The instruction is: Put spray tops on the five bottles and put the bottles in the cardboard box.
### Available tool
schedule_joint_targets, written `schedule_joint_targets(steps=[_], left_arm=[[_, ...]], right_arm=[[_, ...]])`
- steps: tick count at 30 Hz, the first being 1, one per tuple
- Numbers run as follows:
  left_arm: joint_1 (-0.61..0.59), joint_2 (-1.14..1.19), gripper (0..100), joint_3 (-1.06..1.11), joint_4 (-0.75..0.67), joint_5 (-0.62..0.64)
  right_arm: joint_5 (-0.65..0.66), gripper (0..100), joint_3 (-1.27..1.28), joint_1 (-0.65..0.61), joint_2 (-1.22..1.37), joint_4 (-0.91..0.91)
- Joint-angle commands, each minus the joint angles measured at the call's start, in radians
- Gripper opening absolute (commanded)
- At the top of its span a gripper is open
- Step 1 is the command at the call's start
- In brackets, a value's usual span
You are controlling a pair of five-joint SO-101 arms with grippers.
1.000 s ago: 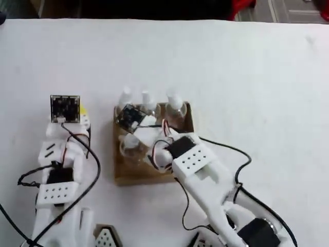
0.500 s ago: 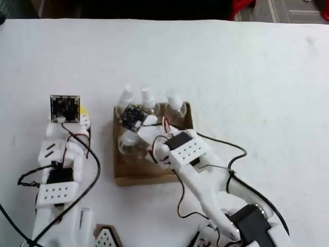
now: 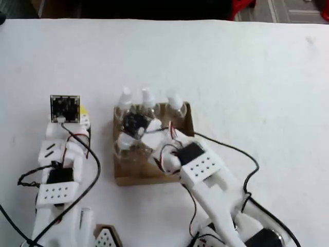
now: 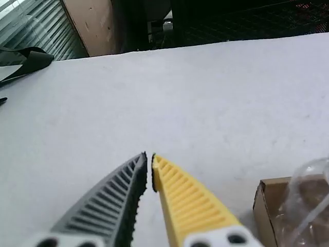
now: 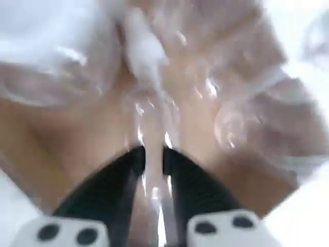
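Left jaws closed; bottles (image 3: 147,100) in cardboard box (image 3: 136,176)

Bottles (image 3: 146,102) stand in the cardboard box (image 3: 134,176) (three along its far side).

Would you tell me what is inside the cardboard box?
A row of three bottles with white spray tops stands along the cardboard box's far wall; a fourth bottle stands closer to the robot. The right gripper hangs over the middle, hiding what lies beneath.
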Motion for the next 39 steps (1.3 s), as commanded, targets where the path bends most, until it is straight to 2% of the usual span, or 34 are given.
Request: schedule_joint_targets(steps=[1,11,15,17,22,36,39], left_arm=[[0.007,-0.005,2,-0.008,-0.029,0.0],[0.007,-0.005,2,-0.008,-0.029,0.0],[0.007,-0.005,2,-0.008,-0.029,0.0],[0.007,-0.005,2,-0.008,-0.029,0.0],[0.007,-0.005,2,-0.008,-0.029,0.0],[0.007,-0.005,2,-0.008,-0.029,0.0],[0.007,-0.005,2,-0.008,-0.029,0.0]], right_arm=[[0.006,1.6,0.035,0.018,-0.119,0.008],[0.002,3.3,0.054,0.019,-0.165,0.015],[-0.002,19.3,0.064,0.012,-0.163,0.031],[-0.002,23.1,0.077,0.01,-0.163,0.028],[0.006,22.6,0.086,0.012,-0.154,0.016],[0.005,22.2,-0.008,0.016,0.133,-0.056],[0.006,18.0,-0.006,0.016,0.134,-0.065]])
